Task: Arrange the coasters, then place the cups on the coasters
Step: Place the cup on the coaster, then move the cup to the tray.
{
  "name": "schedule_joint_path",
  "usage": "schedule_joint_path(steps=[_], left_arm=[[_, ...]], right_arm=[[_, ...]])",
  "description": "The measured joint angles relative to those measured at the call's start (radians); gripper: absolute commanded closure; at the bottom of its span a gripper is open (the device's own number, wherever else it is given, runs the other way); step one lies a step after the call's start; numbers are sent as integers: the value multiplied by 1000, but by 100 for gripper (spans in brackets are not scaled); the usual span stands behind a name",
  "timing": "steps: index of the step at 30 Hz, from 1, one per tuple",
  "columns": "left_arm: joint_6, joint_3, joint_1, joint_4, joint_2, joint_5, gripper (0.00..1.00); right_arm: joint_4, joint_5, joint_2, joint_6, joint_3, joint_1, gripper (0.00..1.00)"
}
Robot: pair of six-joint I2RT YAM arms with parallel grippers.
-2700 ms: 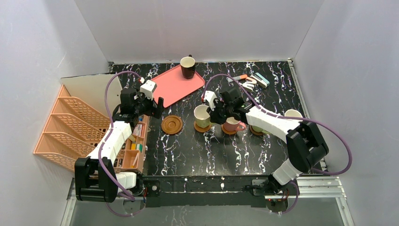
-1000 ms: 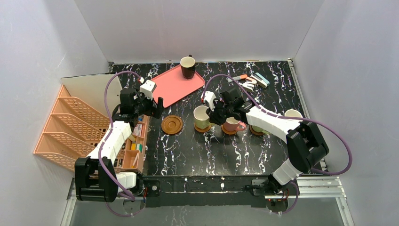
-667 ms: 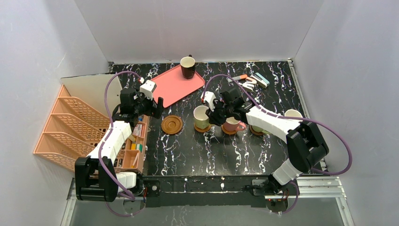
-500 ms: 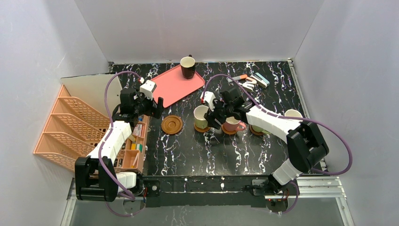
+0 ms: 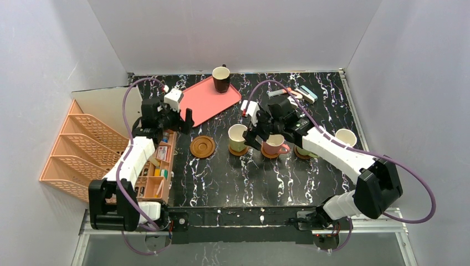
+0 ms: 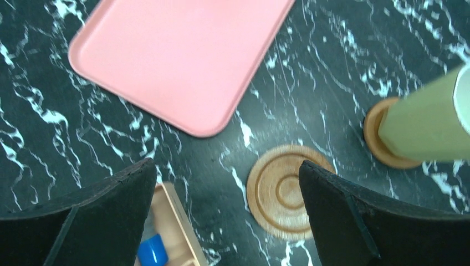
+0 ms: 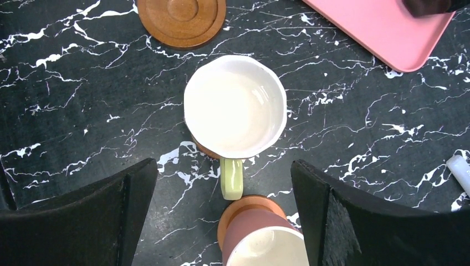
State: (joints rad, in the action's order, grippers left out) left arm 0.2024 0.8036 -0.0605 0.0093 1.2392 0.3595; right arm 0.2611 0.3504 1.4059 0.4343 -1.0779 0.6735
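Lime mug (image 7: 235, 105) sat on coaster (image 6: 372, 136); R gripper (image 7: 221, 165) jaws stood apart over it, nothing held. L gripper (image 6: 226, 165) apart, empty. Next, prob.: brown mug (image 5: 221, 78) to bare coaster (image 6: 282, 191).

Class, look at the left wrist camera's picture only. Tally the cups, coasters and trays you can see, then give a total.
Cups: 1, the yellow-green cup
Coasters: 2, the bare coaster and the coaster under the cup
Trays: 1, the pink tray
Total: 4
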Motion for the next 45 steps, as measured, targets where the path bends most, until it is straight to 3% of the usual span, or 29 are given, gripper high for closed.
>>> schedule_joint_path(steps=[3, 15, 26, 31, 45], left_arm=[[-35, 107, 0, -7, 82, 0, 2], [-238, 819, -40, -58, 659, -44, 2], [-243, 1336, -178, -215, 1066, -165, 2], [-233, 1472, -197, -236, 1164, -227, 2], [-181, 1571, -210, -235, 1258, -332, 4]], right_arm=[[-2, 0, -11, 3, 0, -6, 1], [-3, 5, -40, 7, 0, -97, 1], [-6, 11, -29, 10, 1, -162, 1], [-9, -4, 26, 16, 1, -163, 1], [-9, -7, 58, 27, 1, -163, 1]])
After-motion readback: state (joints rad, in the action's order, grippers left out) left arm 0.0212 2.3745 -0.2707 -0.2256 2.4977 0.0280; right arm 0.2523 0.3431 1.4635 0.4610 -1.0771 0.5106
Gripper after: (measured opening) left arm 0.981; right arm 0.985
